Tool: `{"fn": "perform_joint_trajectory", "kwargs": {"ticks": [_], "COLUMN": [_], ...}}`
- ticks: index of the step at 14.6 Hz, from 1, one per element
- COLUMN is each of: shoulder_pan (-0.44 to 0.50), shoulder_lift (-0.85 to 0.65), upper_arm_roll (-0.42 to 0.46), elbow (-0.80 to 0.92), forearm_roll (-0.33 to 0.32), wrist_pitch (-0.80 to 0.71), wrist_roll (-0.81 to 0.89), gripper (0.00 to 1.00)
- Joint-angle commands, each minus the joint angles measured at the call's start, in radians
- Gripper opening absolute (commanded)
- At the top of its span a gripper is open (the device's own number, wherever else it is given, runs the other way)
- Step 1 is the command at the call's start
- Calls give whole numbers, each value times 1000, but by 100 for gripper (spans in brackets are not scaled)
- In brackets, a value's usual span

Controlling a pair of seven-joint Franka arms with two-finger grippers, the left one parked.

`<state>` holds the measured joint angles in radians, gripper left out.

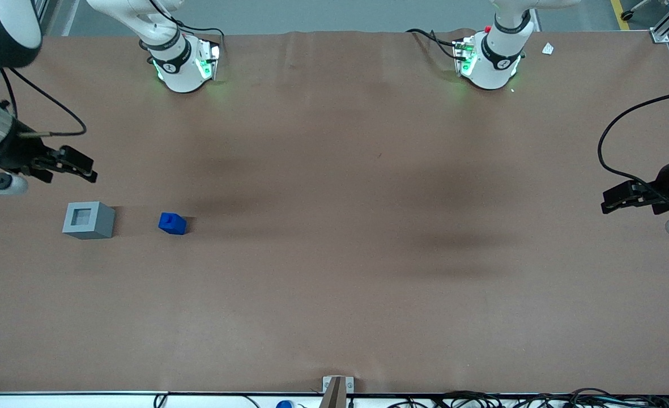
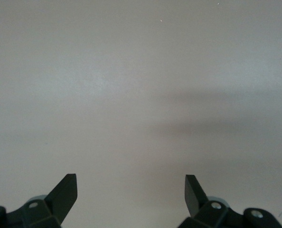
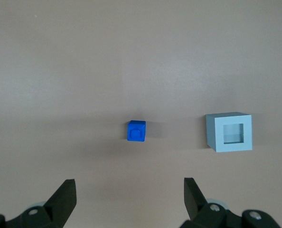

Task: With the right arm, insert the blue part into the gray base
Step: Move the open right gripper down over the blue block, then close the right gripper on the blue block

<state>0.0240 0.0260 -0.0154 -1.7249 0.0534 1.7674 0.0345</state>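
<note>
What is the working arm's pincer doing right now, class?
Right pincer: open, empty, hovering above the table, apart from the gray base and blue part.

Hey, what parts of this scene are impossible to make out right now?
- Light gray boxy base: how deep its square socket goes, both views.
- Small bright-blue plastic block: its underside, resting on the brown table.
- Open right gripper, nearer to the camera than the base: its arm, cut off by the front view's edge.
</note>
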Motion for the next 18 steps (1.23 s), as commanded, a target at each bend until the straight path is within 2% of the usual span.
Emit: {"fn": "perform_joint_trajectory", "kwargs": {"ticks": [1, 6, 9, 15, 18], "shoulder_pan": [14, 48, 54, 56, 54], "shoulder_lift": [15, 75, 110, 213, 255], "upper_arm_roll": [0, -1, -1, -3, -3], "elbow": [-71, -183, -274, -314, -378], "forearm_roll": [-6, -4, -6, -9, -9], "wrist_pitch": [88, 239, 390, 513, 644], "wrist_roll": [18, 70, 81, 81, 81], "gripper": [100, 100, 100, 100, 100]}}
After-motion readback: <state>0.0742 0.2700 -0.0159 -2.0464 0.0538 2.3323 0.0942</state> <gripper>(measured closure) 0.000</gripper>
